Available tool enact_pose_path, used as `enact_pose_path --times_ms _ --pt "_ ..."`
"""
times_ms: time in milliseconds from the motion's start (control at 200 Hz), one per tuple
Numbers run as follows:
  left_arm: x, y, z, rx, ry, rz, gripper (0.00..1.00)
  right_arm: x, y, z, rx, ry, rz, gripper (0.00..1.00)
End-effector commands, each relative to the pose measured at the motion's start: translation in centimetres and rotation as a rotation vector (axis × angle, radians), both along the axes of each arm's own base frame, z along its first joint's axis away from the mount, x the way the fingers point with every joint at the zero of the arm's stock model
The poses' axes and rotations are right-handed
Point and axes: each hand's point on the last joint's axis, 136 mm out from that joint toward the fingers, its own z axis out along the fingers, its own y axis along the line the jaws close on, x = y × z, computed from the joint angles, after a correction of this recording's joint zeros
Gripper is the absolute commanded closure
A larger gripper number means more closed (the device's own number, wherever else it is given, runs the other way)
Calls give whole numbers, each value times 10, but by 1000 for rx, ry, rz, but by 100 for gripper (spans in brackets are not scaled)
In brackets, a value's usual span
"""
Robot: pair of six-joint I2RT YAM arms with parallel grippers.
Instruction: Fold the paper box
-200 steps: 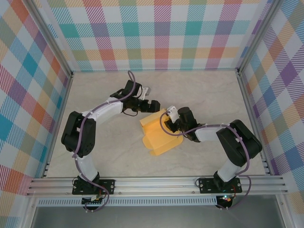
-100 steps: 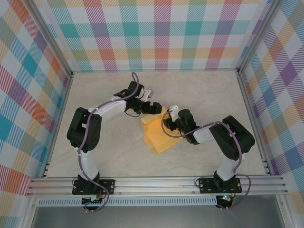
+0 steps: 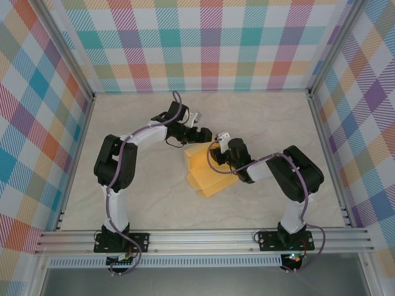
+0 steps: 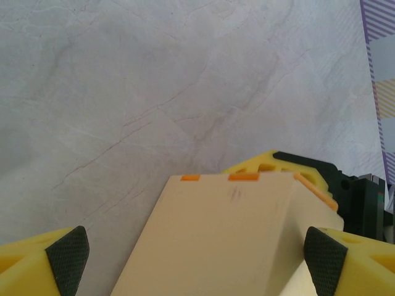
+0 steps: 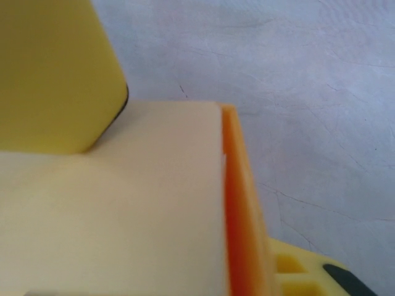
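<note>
**Paper box half-formed, both arms at its far end**

The paper box lay near the middle of the tabletop, between the two arms. It was no longer a flat sheet. From above it looked like a partly raised shell of yellow-orange card, with at least one panel folded over and its near flaps splayed toward the arms' bases.

The left gripper sat at the box's far corner with its fingers well apart. The left wrist view showed a pale panel running up between them, and two small orange tabs showed at that panel's far edge. Neither pad appeared to press the card.

The right gripper was on the box just beside the left one. Its fingers had closed in on a wall of card with an orange edge. One finger lay on the pale face and the other below the edge, so it appeared to be pinching that wall.

The main body seemed to be shaped and some tabs seated. The near flaps and the final closure looked still to be done, though how the hidden sides stood could not be told.
</note>
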Motion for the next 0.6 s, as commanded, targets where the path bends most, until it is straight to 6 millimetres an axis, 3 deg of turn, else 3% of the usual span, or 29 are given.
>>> enact_pose_path --times_ms 0,290,595 --pt "0 2 -2 -14 48 22 8 10 4 6 -1 -11 -42 74" --pt "-24 0 -11 -40 124 34 10 16 11 1 -21 3 -119 81" --pt "-37 -1 -14 -77 220 83 12 25 -6 -15 -140 12 -290 87"
